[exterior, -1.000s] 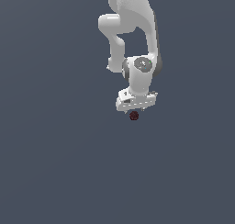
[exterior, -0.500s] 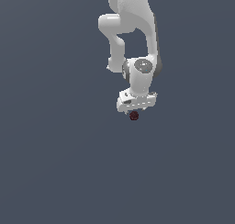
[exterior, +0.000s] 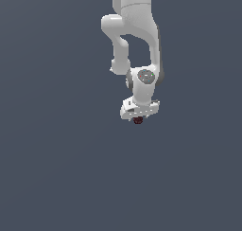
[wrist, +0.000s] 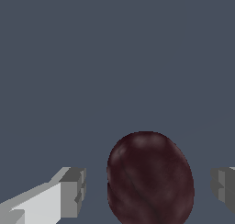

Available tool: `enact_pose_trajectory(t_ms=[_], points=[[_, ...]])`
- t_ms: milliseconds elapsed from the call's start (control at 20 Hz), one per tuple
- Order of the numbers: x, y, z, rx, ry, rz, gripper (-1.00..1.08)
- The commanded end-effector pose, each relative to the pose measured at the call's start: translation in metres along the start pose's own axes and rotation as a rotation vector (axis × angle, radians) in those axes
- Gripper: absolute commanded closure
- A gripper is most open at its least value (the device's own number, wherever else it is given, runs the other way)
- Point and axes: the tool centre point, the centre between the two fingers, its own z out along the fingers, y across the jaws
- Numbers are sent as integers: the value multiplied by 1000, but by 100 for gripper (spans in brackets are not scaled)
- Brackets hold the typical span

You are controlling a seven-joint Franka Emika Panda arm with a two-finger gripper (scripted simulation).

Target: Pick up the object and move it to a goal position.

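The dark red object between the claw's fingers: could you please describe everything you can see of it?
The dark red object is a small, roundish, egg-shaped lump with a mottled maroon surface and darker veins; it looks matte and faintly bumpy. In the wrist view it sits between the claw's two grey fingertips, with a visible gap on each side, so neither touches it. In the exterior view it shows as a tiny speck just under the white claw, much narrower than it. Whether it rests on the grey surface cannot be told.

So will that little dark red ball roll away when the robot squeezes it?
It might. The dark red lump looks rounded and egg-shaped, so it could roll or squirt sideways. It seems small beside the tool, so probably light. Both fingers stand apart from it, so no squeeze yet.
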Motion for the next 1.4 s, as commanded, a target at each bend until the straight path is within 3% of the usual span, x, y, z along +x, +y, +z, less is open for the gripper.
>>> enact_pose_trajectory(t_ms=[0,100,150,850,1350], points=[[1,0,5,0,2,-1,-92],[1,0,6,0,2,-1,-92],[1,0,6,0,2,-1,108],[4,0,2,0,2,-1,108],[42,0,-25,0,2,0,108]])
